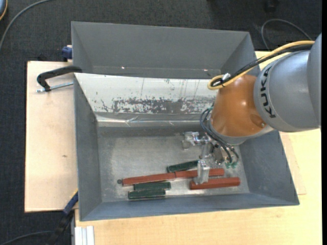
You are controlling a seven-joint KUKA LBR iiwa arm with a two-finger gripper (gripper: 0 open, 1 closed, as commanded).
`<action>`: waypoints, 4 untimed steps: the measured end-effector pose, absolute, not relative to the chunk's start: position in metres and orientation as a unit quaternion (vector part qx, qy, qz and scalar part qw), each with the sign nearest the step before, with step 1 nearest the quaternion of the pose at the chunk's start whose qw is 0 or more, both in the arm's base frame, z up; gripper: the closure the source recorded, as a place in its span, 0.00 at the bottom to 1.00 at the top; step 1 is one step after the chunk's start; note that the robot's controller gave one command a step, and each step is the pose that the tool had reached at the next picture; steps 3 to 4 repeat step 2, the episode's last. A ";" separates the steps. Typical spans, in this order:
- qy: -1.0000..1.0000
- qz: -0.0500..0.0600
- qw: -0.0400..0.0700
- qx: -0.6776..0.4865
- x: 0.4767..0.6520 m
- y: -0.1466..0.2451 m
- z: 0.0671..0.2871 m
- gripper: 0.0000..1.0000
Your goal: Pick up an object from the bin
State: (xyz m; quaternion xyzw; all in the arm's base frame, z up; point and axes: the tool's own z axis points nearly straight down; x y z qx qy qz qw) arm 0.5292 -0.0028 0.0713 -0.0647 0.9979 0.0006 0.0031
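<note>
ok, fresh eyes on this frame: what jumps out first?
The orange-covered arm reaching in from the right dominates, with its gripper low over the front of the grey bin. Beneath it lie a few slim bars: a long red-brown bar, a shorter red-brown bar and dark green bars beside them.

Overall level: even and moderately bright across the bin (84, 152); the carpet behind the bin is much darker.
Glare: a pale, speckled reflective band runs across the bin's back wall, with a thin bright line below it.
Shadows: soft, without hard edges; the bin's floor darkens under the orange cover (235, 111) at the bin's right.
Highlights: a dull sheen on the orange cover and on the grey arm (291, 91) over the bin's right wall.
</note>
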 end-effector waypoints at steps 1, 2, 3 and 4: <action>0.998 0.000 0.002 -0.063 0.528 -0.004 0.071 1.00; 0.998 -0.001 0.008 -0.063 0.566 -0.014 0.201 1.00; 0.998 -0.001 0.008 -0.063 0.566 -0.014 0.201 1.00; 0.998 -0.001 0.008 -0.063 0.566 -0.014 0.201 1.00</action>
